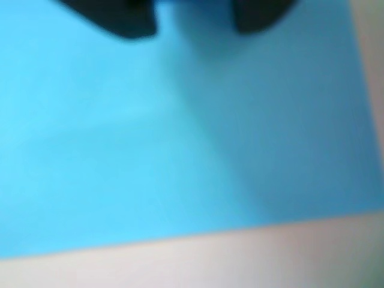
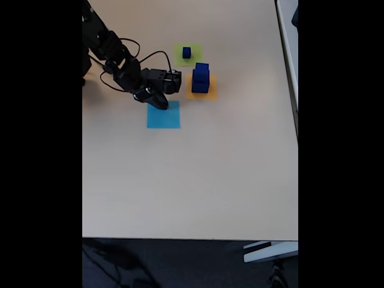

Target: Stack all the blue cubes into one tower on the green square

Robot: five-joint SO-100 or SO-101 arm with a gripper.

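Matt light blue paper square [image 1: 150, 138]; smooth beige table [image 2: 192, 180]

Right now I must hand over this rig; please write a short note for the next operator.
Gripper: low over the top edge of the light blue square; jaws apart in the wrist view, nothing between them.
Small blue cube: alone on the green square.
Two larger blue cubes: stacked on the orange square, the smaller one on top.
Done: no tower on green so far.
Left: probably rebuild on green, largest cube at the bottom, small one last.
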